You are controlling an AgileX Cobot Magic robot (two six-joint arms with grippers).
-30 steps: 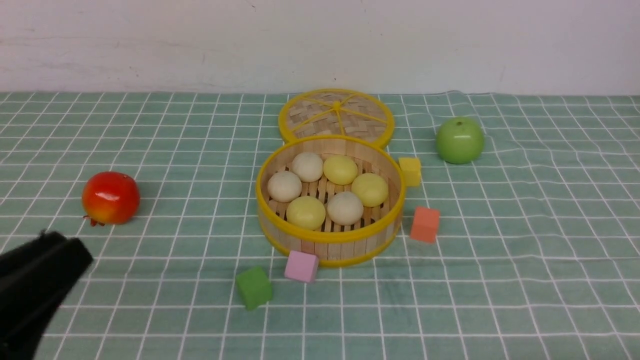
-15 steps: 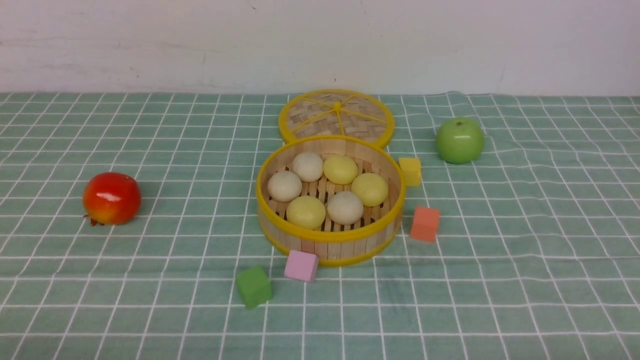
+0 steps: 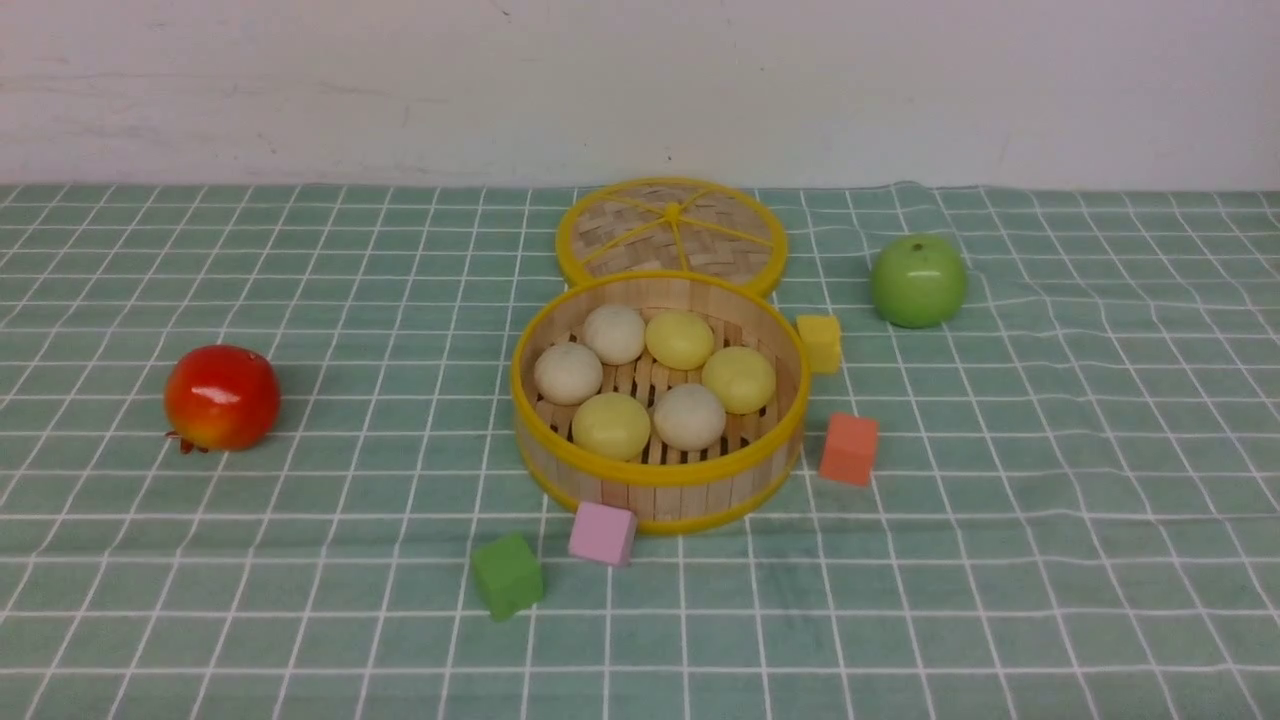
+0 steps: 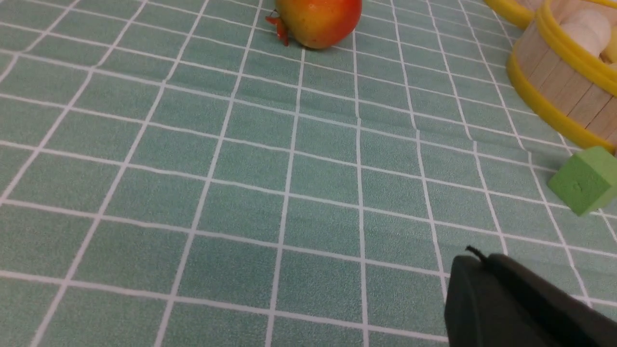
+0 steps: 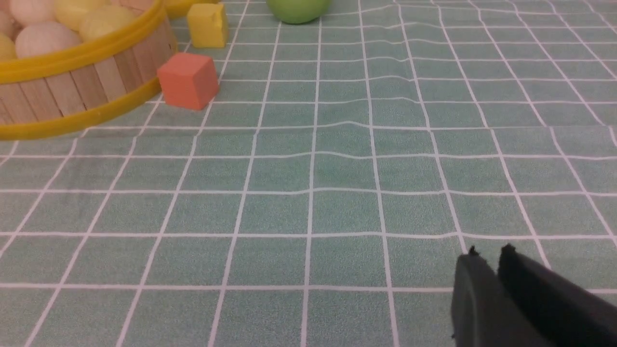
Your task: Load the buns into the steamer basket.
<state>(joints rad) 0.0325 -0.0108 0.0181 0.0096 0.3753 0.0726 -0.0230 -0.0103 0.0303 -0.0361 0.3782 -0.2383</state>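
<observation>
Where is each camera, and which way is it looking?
Front view: sits between the arms, looking forward at the steamer basket with six buns, its lid behind; no arm shows.
Left wrist view: sits on the left arm, looking low over the cloth toward a red fruit; the left gripper shows, shut.
Right wrist view: sits on the right arm, looking toward an orange cube and green apple; the right gripper shows, with a thin gap.
Shared: both wrist views catch the basket's wall.
</observation>
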